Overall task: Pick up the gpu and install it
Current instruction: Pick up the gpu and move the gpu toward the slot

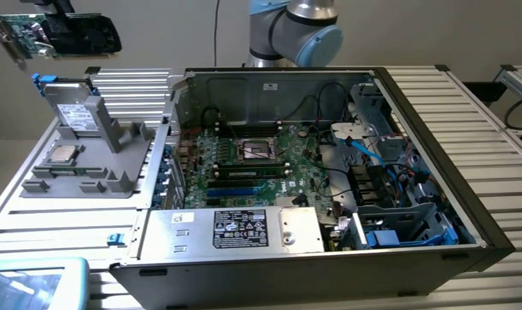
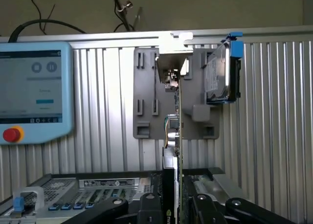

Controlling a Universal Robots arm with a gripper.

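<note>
in the exterior view, the claw (image 1: 52, 26) hung high at the exterior view's left, closed on the gpu (image 1: 93, 35); the card was in the air, its green board and dark cooler face turned toward the camera, well above the grey fixture tray (image 1: 114, 184); on that tray the hard drive (image 1: 73, 111) stood upright with its blue tabs, and a cpu (image 1: 62, 154) and a memory stick (image 1: 70, 172) lay flat nearby; the open computer case (image 1: 467, 194) sat to the exterior view's right of the tray, its motherboard (image 1: 243, 152) exposed and the power supply (image 1: 239, 229) along the near edge; no card sat in the expansion slots (image 1: 235, 192) that we could see.

in the wrist view, we saw the gpu (image 2: 177, 136) edge-on, a thin vertical line rising from between the claw (image 2: 176, 207) fingers (image 2: 146, 209), which pressed on it from both sides; behind it lay the fixture tray (image 2: 146, 111) with the hard drive (image 2: 220, 72), and a teach pendant (image 2: 34, 87) rested beside them.

we judged the pick done: the card was lifted clear of the tray; carrying it across to the case and seating it in a slot was left.
</note>
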